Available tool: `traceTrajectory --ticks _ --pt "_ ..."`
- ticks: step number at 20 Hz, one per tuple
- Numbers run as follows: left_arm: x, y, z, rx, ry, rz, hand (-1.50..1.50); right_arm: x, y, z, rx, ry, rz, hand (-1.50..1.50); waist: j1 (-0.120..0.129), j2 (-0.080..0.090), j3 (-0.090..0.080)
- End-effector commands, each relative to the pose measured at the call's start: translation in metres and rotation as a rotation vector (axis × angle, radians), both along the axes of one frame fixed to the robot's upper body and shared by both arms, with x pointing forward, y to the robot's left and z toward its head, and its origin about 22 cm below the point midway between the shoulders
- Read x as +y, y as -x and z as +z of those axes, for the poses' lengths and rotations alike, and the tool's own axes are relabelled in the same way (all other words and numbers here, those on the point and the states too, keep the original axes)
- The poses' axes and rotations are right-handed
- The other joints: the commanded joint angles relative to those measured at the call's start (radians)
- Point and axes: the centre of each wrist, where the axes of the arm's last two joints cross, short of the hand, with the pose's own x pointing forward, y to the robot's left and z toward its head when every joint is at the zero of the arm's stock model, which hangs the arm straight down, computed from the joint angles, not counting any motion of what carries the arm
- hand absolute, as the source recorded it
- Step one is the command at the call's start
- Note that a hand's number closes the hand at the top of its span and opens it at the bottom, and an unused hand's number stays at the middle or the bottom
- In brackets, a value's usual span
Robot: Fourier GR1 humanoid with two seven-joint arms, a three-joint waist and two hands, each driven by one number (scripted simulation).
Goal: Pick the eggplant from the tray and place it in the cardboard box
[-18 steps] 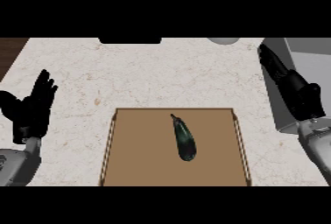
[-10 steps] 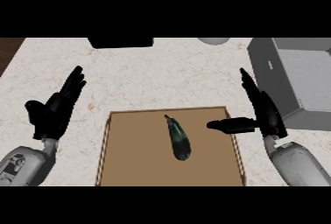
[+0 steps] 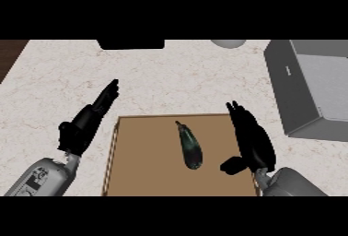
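The brown tray (image 3: 142,179) holds one thing, the dark eggplant (image 3: 190,147), lying lengthwise near its middle with the stem end away from the robot. The grey cardboard box (image 3: 309,87) sits at the counter's right, cut off by the frame; its inside cannot be made out. The right hand (image 3: 252,138) hovers over the tray's right edge, fingers straight and together, thumb out toward the eggplant, not touching it. The left hand (image 3: 88,122) is just left of the tray, fingers straight

A single head view looks steeply down on the counter (image 3: 170,78), fairly close, with the tray (image 3: 146,161) at lower centre.
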Motion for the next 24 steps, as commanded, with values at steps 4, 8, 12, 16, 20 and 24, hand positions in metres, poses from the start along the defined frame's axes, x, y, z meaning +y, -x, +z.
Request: traceTrajectory --ticks 4,8,12,16,20,24 --pt "-0.019 0.002 -0.009 -0.031 -0.006 -0.024 0.00 0.073 0.020 0.080 0.024 0.230 -0.012 -1.50 0.006 0.005 0.003" --pt "-0.007 -0.003 0.005 -0.019 -0.003 -0.046 0.00 0.102 0.029 0.111 0.216 0.196 0.030 -1.50 0.021 0.009 0.004" --pt "-0.030 -0.005 0.000 -0.011 0.004 -0.063 0.00 0.119 0.012 0.127 0.316 0.131 0.003 -1.50 0.020 0.017 0.006" --pt "-0.018 0.002 -0.003 -0.017 -0.003 -0.053 0.00 0.122 0.001 0.125 0.371 0.114 -0.047 -1.50 0.026 0.017 0.007" --pt "-0.003 0.003 -0.001 -0.011 0.013 -0.074 0.00 0.150 0.001 0.110 0.382 0.074 -0.084 -1.50 0.034 0.017 0.007" --pt "-0.021 -0.011 -0.001 -0.027 -0.007 -0.064 0.00 0.153 -0.011 0.112 0.381 0.101 -0.082 -1.50 0.023 0.020 0.008"
